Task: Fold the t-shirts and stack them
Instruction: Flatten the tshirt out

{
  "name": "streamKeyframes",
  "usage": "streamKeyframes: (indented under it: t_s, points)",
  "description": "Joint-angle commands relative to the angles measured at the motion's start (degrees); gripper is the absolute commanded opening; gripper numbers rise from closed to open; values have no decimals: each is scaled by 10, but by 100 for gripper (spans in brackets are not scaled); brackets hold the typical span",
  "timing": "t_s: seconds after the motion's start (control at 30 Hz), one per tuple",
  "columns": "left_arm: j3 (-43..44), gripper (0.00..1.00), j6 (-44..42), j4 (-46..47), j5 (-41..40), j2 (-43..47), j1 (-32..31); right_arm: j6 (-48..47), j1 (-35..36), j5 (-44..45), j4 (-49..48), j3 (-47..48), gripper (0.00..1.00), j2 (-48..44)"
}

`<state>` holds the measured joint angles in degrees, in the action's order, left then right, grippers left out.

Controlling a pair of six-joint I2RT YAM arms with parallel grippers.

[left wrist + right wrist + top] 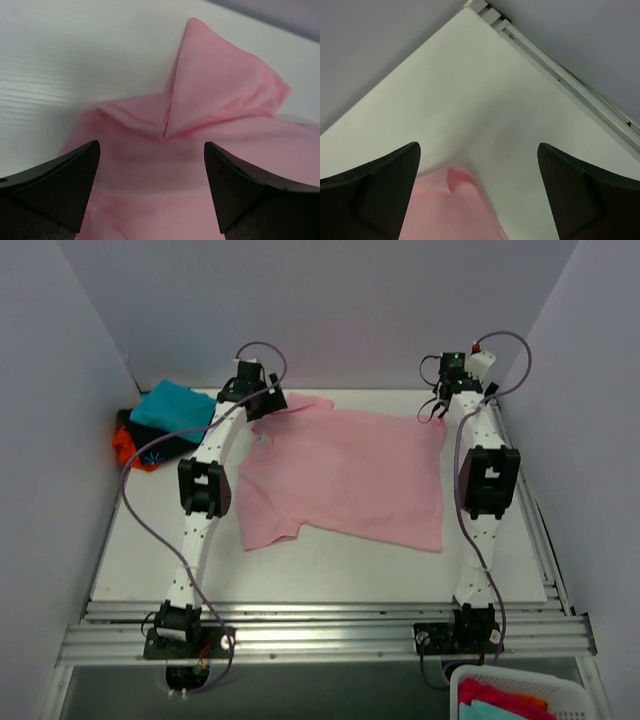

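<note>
A light-pink t-shirt (345,475) lies spread flat on the white table. My left gripper (268,403) is open, low over its far left shoulder beside the sleeve (220,95); pink cloth fills the space between the fingers (60,185). My right gripper (440,410) is open over the shirt's far right corner (457,210), whose tip curls up between the fingers (375,185). A pile of other tees sits at the far left: teal (175,408) on top, black with a blue starburst (160,450), orange-red (125,447).
The grey walls enclose the table on three sides. A metal rail (560,75) runs along the table's right edge. A white basket (520,695) with teal and red cloth stands below the front right corner.
</note>
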<state>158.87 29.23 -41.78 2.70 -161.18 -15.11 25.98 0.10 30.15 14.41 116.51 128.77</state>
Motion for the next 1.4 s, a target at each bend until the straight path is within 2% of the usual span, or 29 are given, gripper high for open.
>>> streamKeyframes:
  t_s: [0.0,0.03,0.07,0.13,0.17,0.23,0.33,0.4,0.6,0.73,0.8,0.83,0.87,0.9,0.93,0.97,1.13,1.3,1.37]
  points:
    - [-40,94,10,91,-55,108,32,28,-20,114,108,200,100,76]
    - [-29,94,-6,89,-62,121,32,5,-23,127,111,236,100,82]
    - [-14,94,-18,81,-71,126,32,-5,-27,129,98,229,100,78]
    - [10,94,-37,67,-86,153,34,-15,-33,119,42,185,100,34]
    - [6,94,-39,66,-102,165,34,-18,-36,112,21,131,100,-3]
    - [-29,94,-40,67,-117,211,33,-16,-41,106,4,95,100,-29]
    - [-81,94,-54,56,-153,263,18,-1,-41,100,36,75,100,-62]
    - [-101,94,-47,10,-188,283,4,27,-41,74,39,24,100,-105]
    - [-343,94,15,-54,-283,399,-30,122,-37,-76,55,-158,99,-236]
    - [-509,94,78,-76,-260,482,-42,142,-5,-142,46,-300,98,-330]
    - [-606,98,88,-52,-239,524,-47,138,38,-163,21,-355,86,-374]
    - [-635,98,90,-43,-217,537,-48,145,44,-205,12,-408,76,-388]
    - [-662,100,90,-34,-205,547,-48,151,45,-225,7,-428,58,-406]
    - [-707,94,87,-17,-195,562,-48,164,46,-265,-5,-448,42,-413]
    - [-723,89,84,-14,-187,568,-45,166,46,-291,-13,-479,17,-417]
    - [-738,87,75,-6,-183,571,-41,171,46,-297,-13,-485,0,-413]
    - [-784,72,63,49,-154,557,-33,162,75,-359,-22,-497,0,-373]
    - [-782,56,77,75,-122,512,-33,157,83,-407,-66,-499,0,-306]
    - [-782,49,82,79,-120,508,-33,157,86,-451,-83,-500,0,-263]
